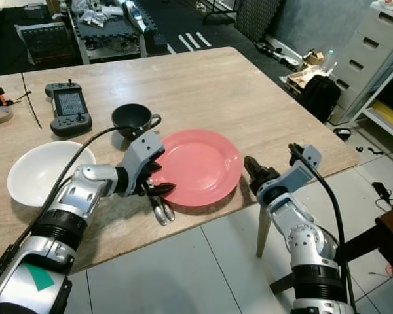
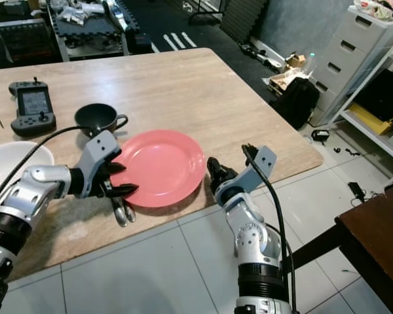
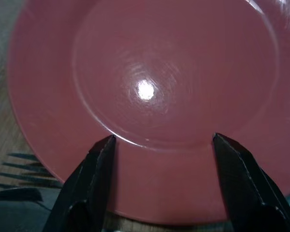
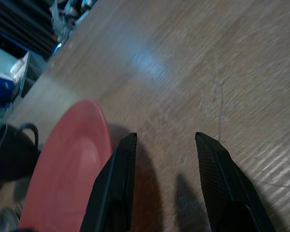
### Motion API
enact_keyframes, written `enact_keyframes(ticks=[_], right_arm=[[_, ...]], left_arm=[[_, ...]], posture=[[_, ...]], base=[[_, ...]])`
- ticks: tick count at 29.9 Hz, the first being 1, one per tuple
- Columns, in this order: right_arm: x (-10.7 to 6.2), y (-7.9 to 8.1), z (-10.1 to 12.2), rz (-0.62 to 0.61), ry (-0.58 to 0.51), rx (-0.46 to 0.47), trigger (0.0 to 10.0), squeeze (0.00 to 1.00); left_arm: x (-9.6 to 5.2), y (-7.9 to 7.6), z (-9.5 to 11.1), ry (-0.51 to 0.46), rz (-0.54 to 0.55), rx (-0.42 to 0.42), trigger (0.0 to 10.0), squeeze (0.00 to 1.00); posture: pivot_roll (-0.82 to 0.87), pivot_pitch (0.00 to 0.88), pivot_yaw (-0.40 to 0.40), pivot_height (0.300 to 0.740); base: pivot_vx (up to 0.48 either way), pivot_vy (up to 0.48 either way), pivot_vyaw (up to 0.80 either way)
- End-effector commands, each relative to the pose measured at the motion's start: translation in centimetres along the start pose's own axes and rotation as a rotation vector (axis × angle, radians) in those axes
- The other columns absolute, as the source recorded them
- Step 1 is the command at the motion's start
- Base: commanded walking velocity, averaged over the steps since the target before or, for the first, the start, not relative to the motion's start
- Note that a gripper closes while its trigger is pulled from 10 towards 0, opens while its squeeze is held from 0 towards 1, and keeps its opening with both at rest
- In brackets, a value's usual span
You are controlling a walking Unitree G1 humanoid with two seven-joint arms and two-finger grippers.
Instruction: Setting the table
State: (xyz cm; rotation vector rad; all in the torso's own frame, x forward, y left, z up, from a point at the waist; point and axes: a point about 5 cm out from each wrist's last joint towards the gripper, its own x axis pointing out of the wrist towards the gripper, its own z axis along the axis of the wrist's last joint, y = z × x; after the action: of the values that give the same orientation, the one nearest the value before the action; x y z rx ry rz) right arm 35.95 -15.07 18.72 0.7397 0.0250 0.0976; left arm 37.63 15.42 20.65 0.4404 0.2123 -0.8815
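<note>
- the round, glossy pink plate [image 1: 200, 165] lies flat on the pale wood-grain table [image 1: 203, 85], close to its near edge.
- the left gripper [image 1: 158, 184] hangs over the plate's left rim, its black fingers spread apart with nothing between them.
- the left wrist view brings out what the head views cannot: the shallow ring of the plate's well, a bright glint at its centre, and the thin tines of a fork [image 3: 20, 169] just beside the rim.
- from the head, that cutlery [image 1: 161, 210] reads as shiny metal handles lying at the near edge, below the left gripper.
- the right gripper [image 1: 254, 169] sits low at the near edge, just beside the plate's right rim; in its wrist view the fingers [image 4: 115, 183] stand apart over bare wood, holding nothing.
- a black cup [image 1: 132, 120] with a loop handle stands just behind the plate's left side.
- a wide, smooth white bowl [image 1: 42, 171] rests near the left part of the table.
- a dark handheld controller [image 1: 69, 107] with a small screen lies further back on the left.
</note>
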Motion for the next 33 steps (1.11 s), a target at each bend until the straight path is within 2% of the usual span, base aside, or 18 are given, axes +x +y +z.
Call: enact_keyframes(ticks=[1,5,7,17,20,25,32,33], right_arm=[[0.0,-0.8,-0.1,-0.03,0.014,0.062,10.0,0.0],[0.0,-0.5,-0.5,0.036,0.072,0.152,10.0,0.0],[-0.3,0.2,-0.7,0.103,0.106,0.148,10.0,0.0],[-1.0,2.0,-1.8,0.25,0.175,0.107,10.0,0.0],[-1.2,2.7,-2.7,0.297,0.23,0.084,10.0,0.0],[-1.1,2.3,-4.8,0.239,0.311,0.061,10.0,0.0],[-0.6,1.7,-6.0,0.159,0.326,0.087,10.0,0.0],[-0.5,1.7,-6.0,0.149,0.321,0.085,4.1,0.0]], left_arm=[[-0.2,-0.4,-1.5,0.042,-0.016,-0.03,10.0,0.0],[-0.3,-0.3,-1.7,0.04,-0.011,-0.038,10.0,0.0],[-0.3,-0.3,-1.7,0.037,-0.008,-0.038,10.0,0.0],[-0.2,-0.2,-1.4,0.025,0.001,-0.038,10.0,0.0],[-0.2,-0.2,-1.4,0.023,0.002,-0.037,10.0,0.0],[-0.3,-0.1,-1.3,0.022,0.006,-0.036,10.0,0.0],[-0.3,-0.1,-1.3,0.021,0.007,-0.036,10.0,0.0],[-0.3,-0.1,-1.3,0.021,0.008,-0.036,10.0,0.0]], posture=[[0.06,0.214,0.014,0.74],[0.07,0.215,0.01,0.74],[0.07,0.215,0.008,0.74],[0.06,0.21,0.007,0.74],[0.06,0.208,0.007,0.74],[0.07,0.206,0.006,0.74],[0.07,0.203,0.005,0.74],[0.07,0.203,0.005,0.74]], base=[[0.0,0.0,0.0],[0.0,0.0,0.0],[0.0,0.0,0.0],[0.0,0.0,0.0],[0.0,0.0,0.0],[0.0,0.0,0.0],[0.0,0.0,0.0],[0.0,0.0,0.0]])
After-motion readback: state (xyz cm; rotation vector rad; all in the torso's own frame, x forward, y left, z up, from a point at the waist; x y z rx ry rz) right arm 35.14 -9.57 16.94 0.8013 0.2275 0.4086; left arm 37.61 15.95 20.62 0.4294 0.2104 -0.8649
